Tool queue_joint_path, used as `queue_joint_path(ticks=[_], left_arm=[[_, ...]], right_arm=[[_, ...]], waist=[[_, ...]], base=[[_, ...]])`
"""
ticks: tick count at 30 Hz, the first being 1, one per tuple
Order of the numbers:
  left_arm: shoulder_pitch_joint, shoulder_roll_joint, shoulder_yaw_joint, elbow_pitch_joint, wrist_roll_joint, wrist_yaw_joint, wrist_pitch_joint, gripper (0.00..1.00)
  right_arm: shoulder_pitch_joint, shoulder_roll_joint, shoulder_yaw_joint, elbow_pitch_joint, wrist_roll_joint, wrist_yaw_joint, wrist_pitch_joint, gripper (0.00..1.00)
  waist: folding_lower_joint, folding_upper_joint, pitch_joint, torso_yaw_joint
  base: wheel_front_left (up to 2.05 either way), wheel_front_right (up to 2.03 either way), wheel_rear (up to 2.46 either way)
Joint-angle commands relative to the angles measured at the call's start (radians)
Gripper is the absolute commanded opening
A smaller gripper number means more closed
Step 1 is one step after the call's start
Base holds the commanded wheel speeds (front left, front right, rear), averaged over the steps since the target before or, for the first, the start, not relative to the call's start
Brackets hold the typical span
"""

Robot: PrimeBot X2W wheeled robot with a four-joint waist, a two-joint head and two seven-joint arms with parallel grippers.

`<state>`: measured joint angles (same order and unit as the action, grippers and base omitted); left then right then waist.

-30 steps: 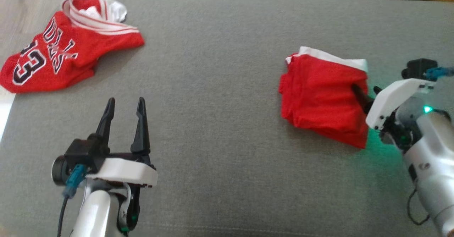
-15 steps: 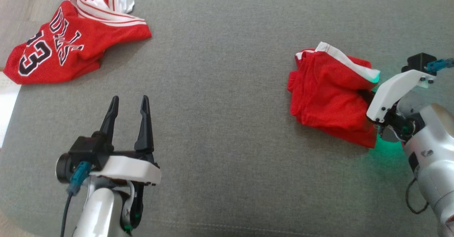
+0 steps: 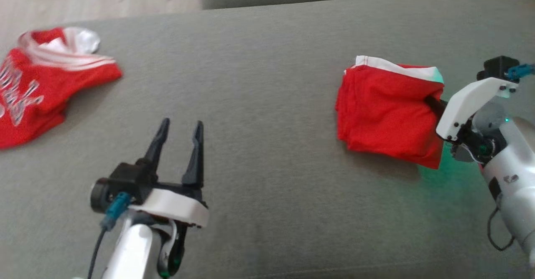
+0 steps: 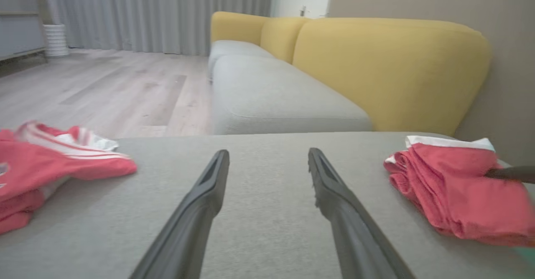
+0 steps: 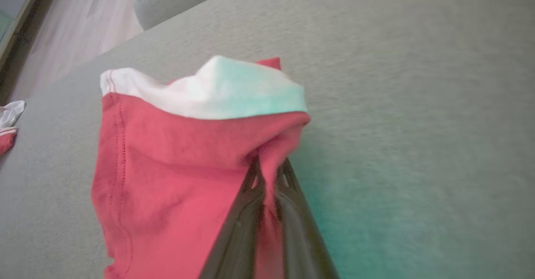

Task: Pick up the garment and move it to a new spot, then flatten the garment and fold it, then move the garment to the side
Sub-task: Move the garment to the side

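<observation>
On the right of the grey cushion, our right gripper pinches an edge of the red garment, already folded into a compact stack, while our left gripper hovers with jaws spread and empty, leaving, we judge, only the move aside.

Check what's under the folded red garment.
Grey cushion shows all round the folded red garment. The right gripper is shut on its edge; the fabric hides whatever lies directly beneath.

Yellow sofa, grey curtains, wooden floor
</observation>
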<state>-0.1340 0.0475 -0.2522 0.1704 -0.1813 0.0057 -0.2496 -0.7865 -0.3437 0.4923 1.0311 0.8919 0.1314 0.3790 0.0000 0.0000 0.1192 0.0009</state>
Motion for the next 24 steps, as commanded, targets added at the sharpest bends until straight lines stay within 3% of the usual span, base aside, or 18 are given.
queue_joint_path(ticks=[1, 7, 13, 24], left_arm=[[-0.060, 0.003, 0.019, -0.026, -0.012, -0.003, -0.012, 1.00], [-0.089, 0.003, -0.046, 0.003, -0.027, -0.005, -0.012, 1.00], [-0.118, 0.003, -0.084, 0.022, -0.023, -0.004, -0.012, 1.00], [-0.181, 0.012, -0.107, 0.039, 0.009, -0.008, -0.012, 1.00]], right_arm=[[-0.029, -0.010, 0.018, -0.031, 0.012, -0.001, -0.001, 0.00], [-0.032, -0.012, 0.052, -0.038, 0.045, -0.001, -0.013, 0.00], [-0.041, -0.013, 0.079, -0.048, 0.079, -0.001, -0.034, 0.00], [-0.154, -0.120, 0.171, -0.062, 0.048, -0.001, -0.083, 0.00]], waist=[[0.0000, 0.0000, -0.021, -0.076], [0.0000, 0.0000, -0.018, -0.190], [0.0000, 0.0000, 0.006, -0.260], [0.0000, 0.0000, 0.131, -0.236]], base=[[0.00, 0.00, 0.00], [0.00, 0.00, 0.00], [0.00, 0.00, 0.00], [0.00, 0.00, 0.00]])
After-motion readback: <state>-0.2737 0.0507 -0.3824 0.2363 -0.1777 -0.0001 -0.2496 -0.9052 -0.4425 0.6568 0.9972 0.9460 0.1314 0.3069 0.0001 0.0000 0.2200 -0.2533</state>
